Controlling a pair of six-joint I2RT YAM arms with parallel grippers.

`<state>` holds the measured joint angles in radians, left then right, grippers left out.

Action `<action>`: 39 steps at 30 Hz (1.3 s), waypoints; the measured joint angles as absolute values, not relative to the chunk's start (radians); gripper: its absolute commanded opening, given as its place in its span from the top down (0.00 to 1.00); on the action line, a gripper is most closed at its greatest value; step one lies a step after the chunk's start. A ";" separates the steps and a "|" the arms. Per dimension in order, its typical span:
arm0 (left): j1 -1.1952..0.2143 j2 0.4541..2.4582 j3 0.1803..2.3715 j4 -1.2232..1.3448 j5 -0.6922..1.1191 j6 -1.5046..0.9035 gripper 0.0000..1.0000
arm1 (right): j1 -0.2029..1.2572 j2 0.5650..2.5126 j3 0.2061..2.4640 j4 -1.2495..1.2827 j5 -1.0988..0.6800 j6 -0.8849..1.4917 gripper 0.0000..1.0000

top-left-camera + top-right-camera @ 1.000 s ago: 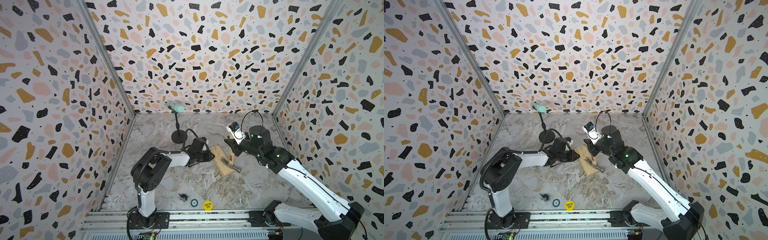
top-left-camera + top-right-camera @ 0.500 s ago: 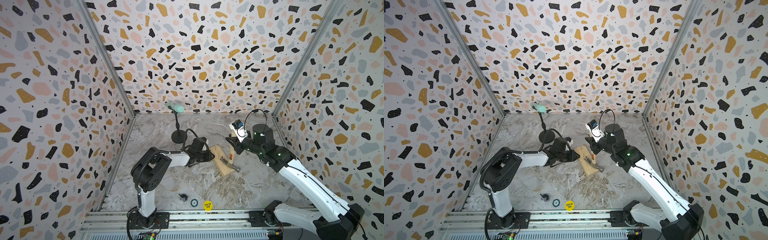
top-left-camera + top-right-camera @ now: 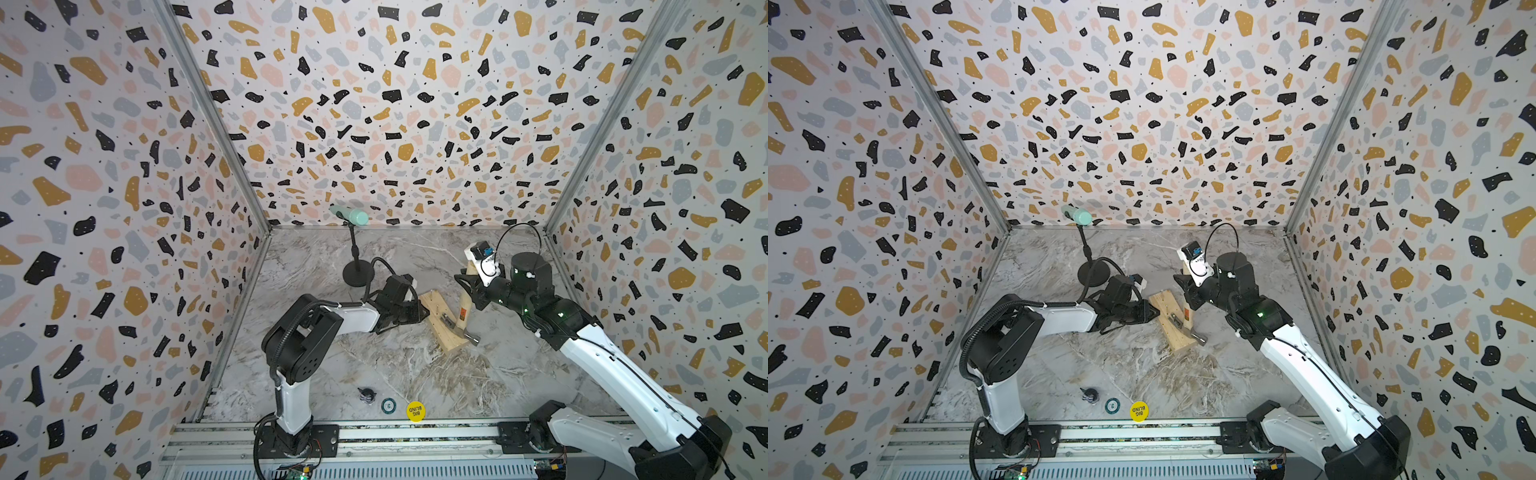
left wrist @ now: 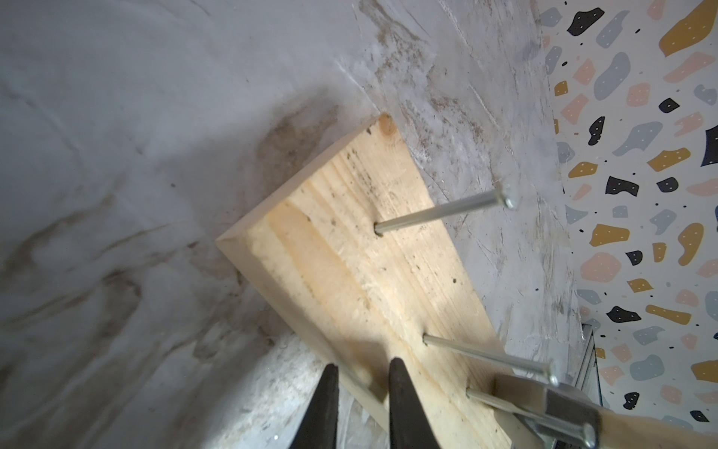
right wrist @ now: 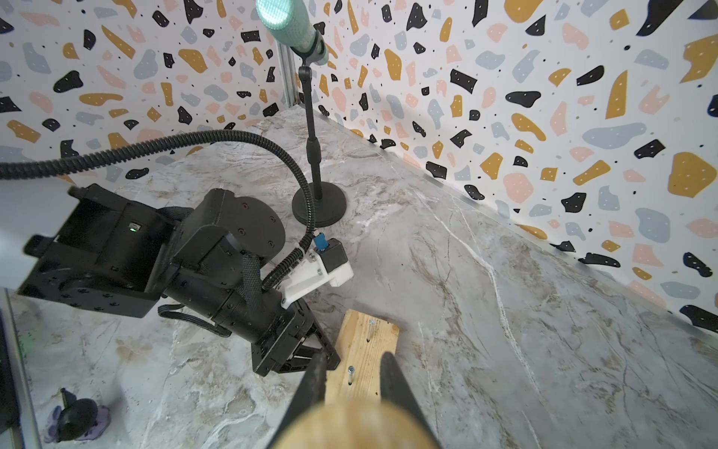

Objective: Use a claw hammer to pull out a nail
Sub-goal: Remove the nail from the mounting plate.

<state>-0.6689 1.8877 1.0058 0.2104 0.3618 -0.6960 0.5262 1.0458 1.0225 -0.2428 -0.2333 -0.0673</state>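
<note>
Right, the wood block [image 3: 434, 309] lies mid-table, with the left gripper [image 4: 361, 373] pinching its left edge. The claw hammer [image 3: 463, 309] leans over the block's near end, the right gripper [image 5: 353, 359] clamped on its handle, claw around the nail [image 4: 481, 397], which stands in the block.

Centre frame: block [image 3: 433, 305]; hammer [image 3: 463, 309] across its right edge; stand [image 3: 357, 274] upper left; disc [image 3: 415, 411] below.
</note>
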 measured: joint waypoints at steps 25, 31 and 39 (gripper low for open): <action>-0.669 1.893 1.001 0.226 0.377 -0.703 0.81 | 0.496 0.832 0.792 -0.047 -0.254 0.003 1.00; -0.668 1.893 1.001 0.228 0.378 -0.707 0.80 | 0.495 0.774 0.741 -0.015 -0.247 0.010 1.00; -0.667 1.897 1.001 0.234 0.384 -0.719 0.81 | 0.495 0.739 0.712 0.001 -0.237 0.020 1.00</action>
